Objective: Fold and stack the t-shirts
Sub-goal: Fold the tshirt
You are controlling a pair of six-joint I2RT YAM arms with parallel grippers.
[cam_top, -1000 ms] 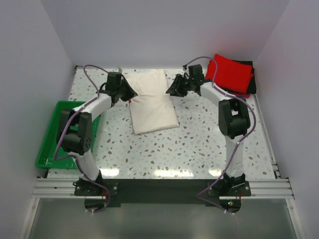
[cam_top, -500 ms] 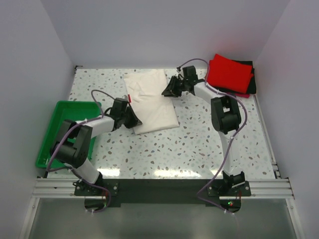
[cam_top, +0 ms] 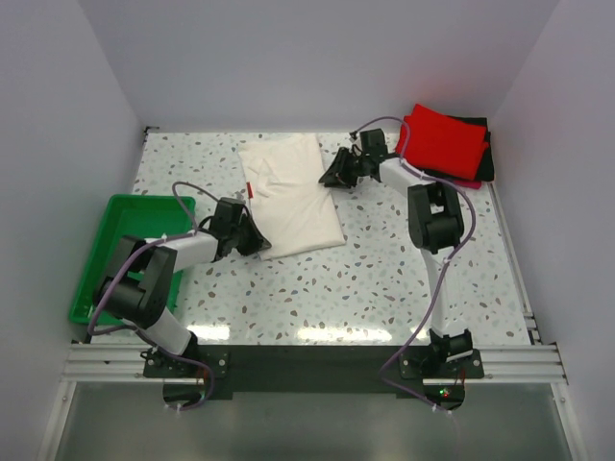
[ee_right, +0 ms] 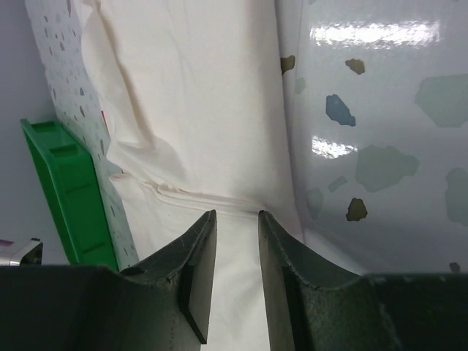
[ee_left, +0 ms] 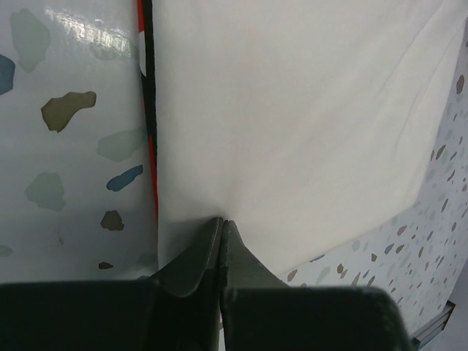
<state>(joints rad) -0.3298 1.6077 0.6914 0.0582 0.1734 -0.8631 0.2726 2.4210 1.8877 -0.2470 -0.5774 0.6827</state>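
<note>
Edge of cream t-shirt (ee_left: 292, 110) disappears beneath left gripper's (ee_left: 222, 221) shut jaws.

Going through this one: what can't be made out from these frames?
1. Left wrist view: whether the shut left fingers pinch the cream-white cloth shirt; their tips cover the contact.
2. Right wrist view: whether the open right fingers touch that shirt; height is unreadable.
3. Top view: black folded shirt, mostly under the red folded shirt.
4. Top view: green plastic tray, its inside partly hidden by the left arm.
</note>
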